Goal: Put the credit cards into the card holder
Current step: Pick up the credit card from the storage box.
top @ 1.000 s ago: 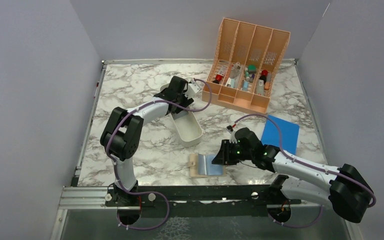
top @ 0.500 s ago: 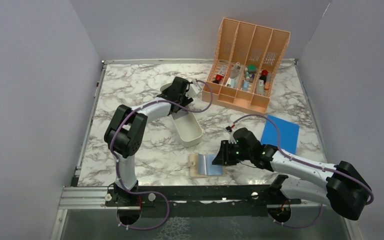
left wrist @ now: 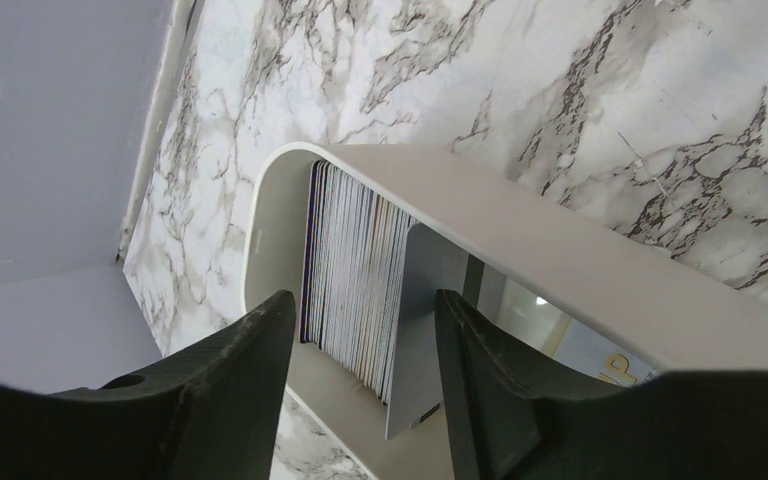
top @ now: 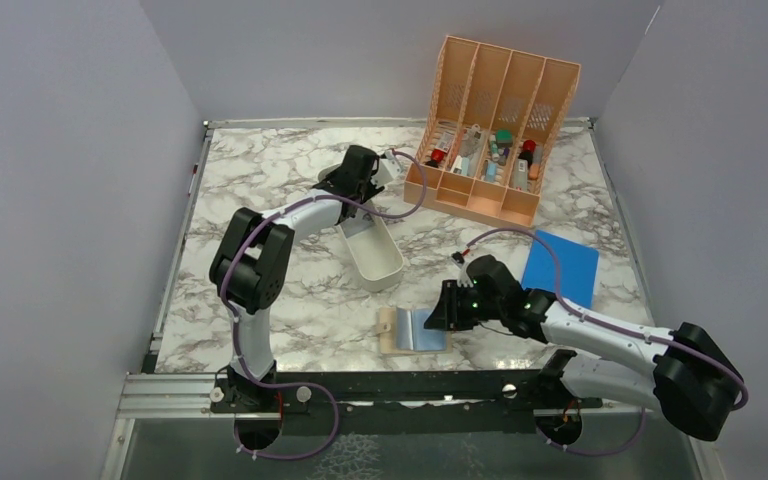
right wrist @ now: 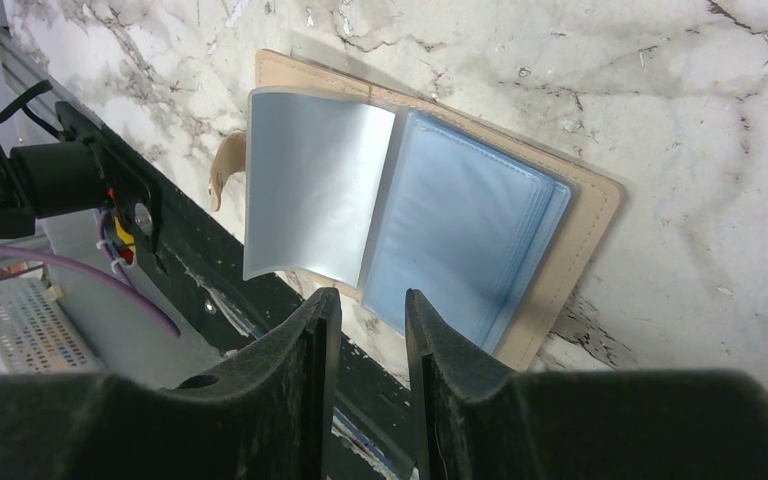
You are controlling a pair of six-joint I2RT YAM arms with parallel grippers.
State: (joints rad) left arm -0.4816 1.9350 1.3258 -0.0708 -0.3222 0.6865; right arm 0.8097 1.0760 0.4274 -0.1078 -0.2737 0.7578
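The credit cards [left wrist: 348, 265] stand on edge as a tight stack at the rounded end of a long white tray [left wrist: 520, 222]. One grey card [left wrist: 418, 330] at the stack's side sticks out further than the rest. My left gripper [left wrist: 362, 297] is open, its jaws astride the stack without touching it; in the top view the left gripper [top: 352, 200] is at the tray's [top: 380, 262] far end. The card holder [right wrist: 460, 225] lies open near the table's front edge, tan outside, blue-grey sleeves up, one clear sleeve curling. My right gripper [right wrist: 370, 295] hovers at the holder's [top: 415, 330] right edge, narrowly open, nothing between its fingers.
A peach slotted organizer [top: 490, 130] with small items stands at the back right. A flat bright-blue rectangle [top: 560, 268] lies to the right, behind my right arm. Grey walls close in both sides and the back. The table's metal front rail [top: 360, 385] runs just below the holder.
My left gripper's jaws have narrowed around the card stack and the left arm has shifted slightly. The right arm and the card holder have not moved.
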